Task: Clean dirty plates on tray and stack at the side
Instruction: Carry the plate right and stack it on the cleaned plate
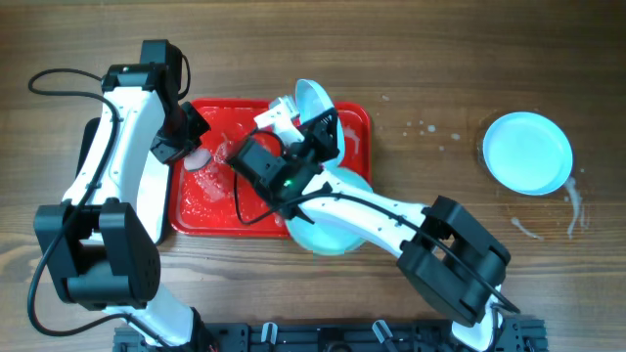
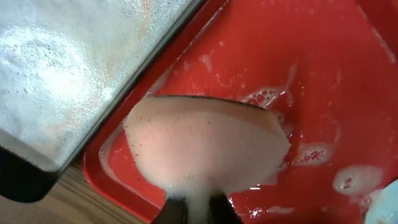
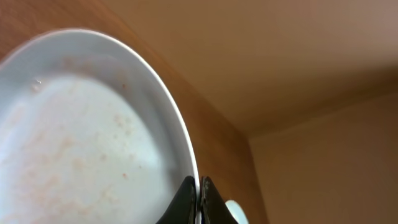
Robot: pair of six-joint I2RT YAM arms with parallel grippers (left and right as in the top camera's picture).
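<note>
Left tool (image 1: 193,149) is clenched on a pale, foamy sponge (image 2: 205,149), which hangs over the left end of the red tray (image 2: 348,74). Whether the sponge touches the tray floor is hard to tell from the wrist view. Just left of it lies a black-rimmed metal tray (image 2: 62,74), its surface filmed with suds. Soapy puddles dot the red tray.

Further right, the right tool (image 3: 199,199) pinches the rim of a held plate (image 3: 81,143), tilted up on edge above the tray's far side, with faint orange-brown smears across its face. A second plate (image 1: 323,240) sits at the tray's near right corner, partly hidden under the right arm. A third plate (image 1: 528,152) lies flat on the counter (image 1: 440,78), well apart to the right, with wet marks around it.
</note>
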